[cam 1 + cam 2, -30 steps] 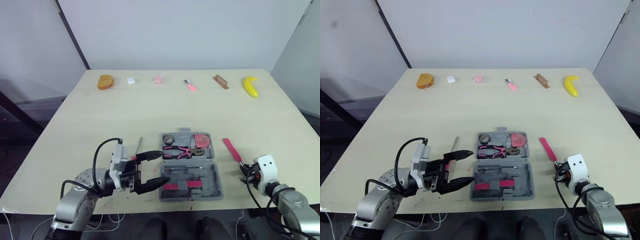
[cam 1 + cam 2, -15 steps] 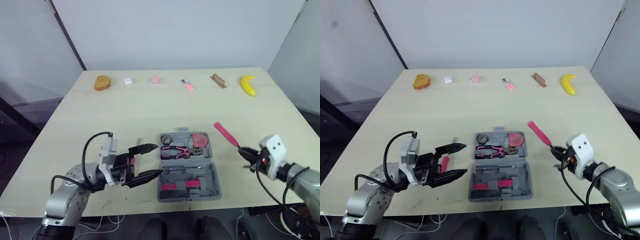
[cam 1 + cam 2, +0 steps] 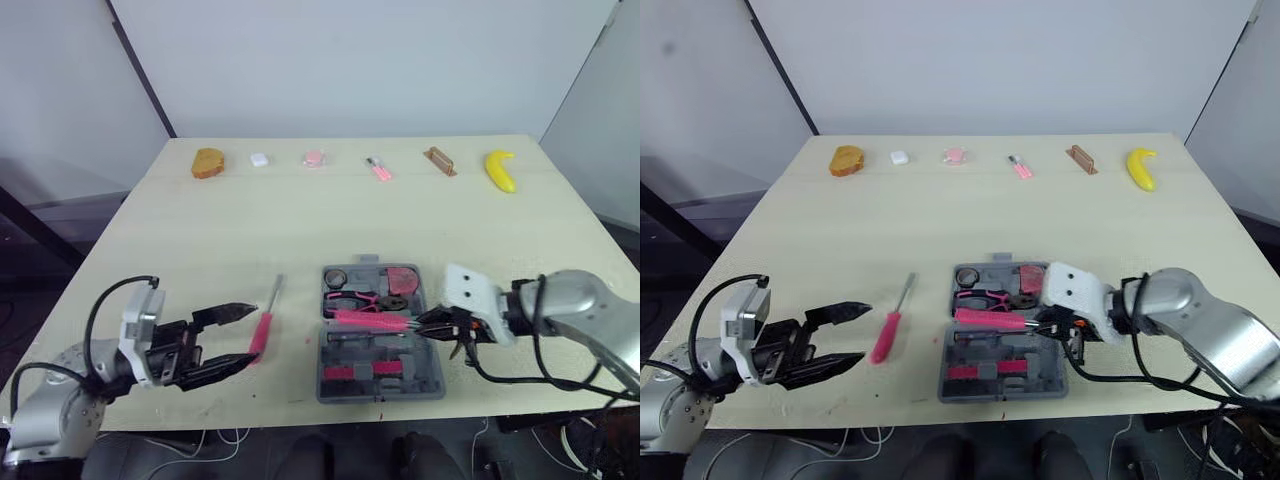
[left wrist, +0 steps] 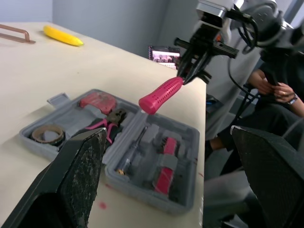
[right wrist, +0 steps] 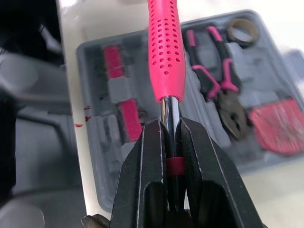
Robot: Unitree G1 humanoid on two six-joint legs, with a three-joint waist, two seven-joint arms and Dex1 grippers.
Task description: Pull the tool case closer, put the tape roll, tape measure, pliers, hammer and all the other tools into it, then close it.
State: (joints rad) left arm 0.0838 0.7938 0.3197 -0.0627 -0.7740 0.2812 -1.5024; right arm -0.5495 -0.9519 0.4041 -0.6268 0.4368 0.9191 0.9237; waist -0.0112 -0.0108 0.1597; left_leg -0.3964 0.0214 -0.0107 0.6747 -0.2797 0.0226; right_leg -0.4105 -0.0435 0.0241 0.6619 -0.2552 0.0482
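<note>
Right gripper (image 5: 170, 128) clamped on shaft of pink-handled tool (image 5: 165, 52) over open tool case (image 3: 432, 378) by table's (image 3: 300, 225) front edge, left gripper (image 3: 866, 332) spread wide.

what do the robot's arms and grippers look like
The left arm and right arm are rounded silver-grey metal. Each wrist carries a white boxy housing, with black cables looping along it. The left gripper and right gripper each have two black, tapering fingers.

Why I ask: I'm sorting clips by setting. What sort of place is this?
Probably a robot test lab: a pale wooden table before blank white walls, with a yellow banana and open grey plastic tool case.
</note>
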